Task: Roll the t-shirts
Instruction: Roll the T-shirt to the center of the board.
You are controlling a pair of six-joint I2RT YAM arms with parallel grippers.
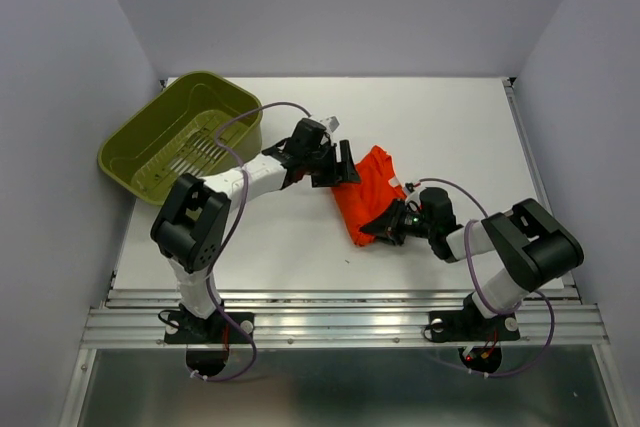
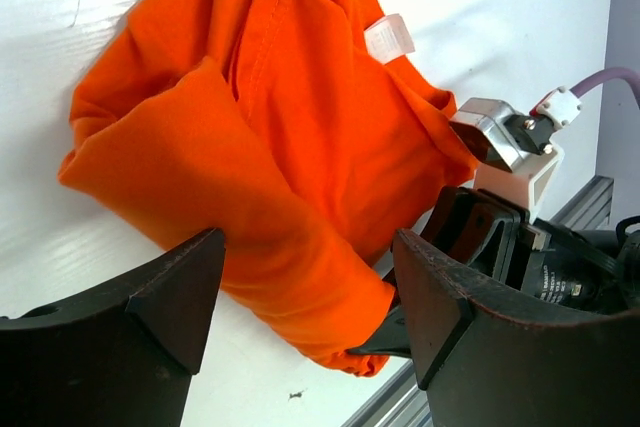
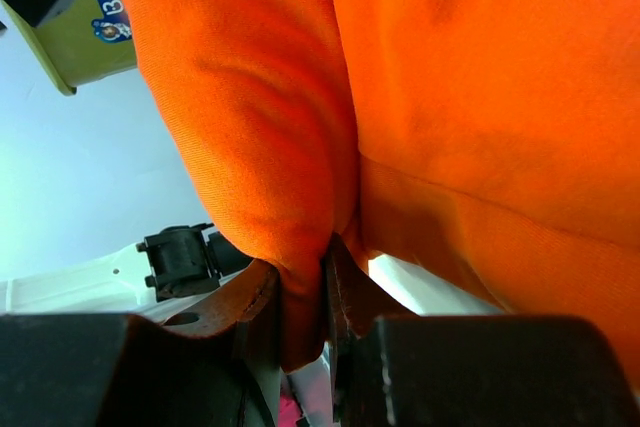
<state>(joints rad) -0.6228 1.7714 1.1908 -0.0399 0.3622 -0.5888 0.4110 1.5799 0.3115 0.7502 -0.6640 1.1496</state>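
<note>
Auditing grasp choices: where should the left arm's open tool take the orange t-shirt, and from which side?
Likely the thick fold of the t-shirt facing the left tool, approached from the basket side: it bulges up between the open fingers, opposite the right tool's pinch.

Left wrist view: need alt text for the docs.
A bunched orange-red t-shirt lies on a white table, framed by the open left gripper. At lower right, the right gripper pinches the shirt's edge.
</note>
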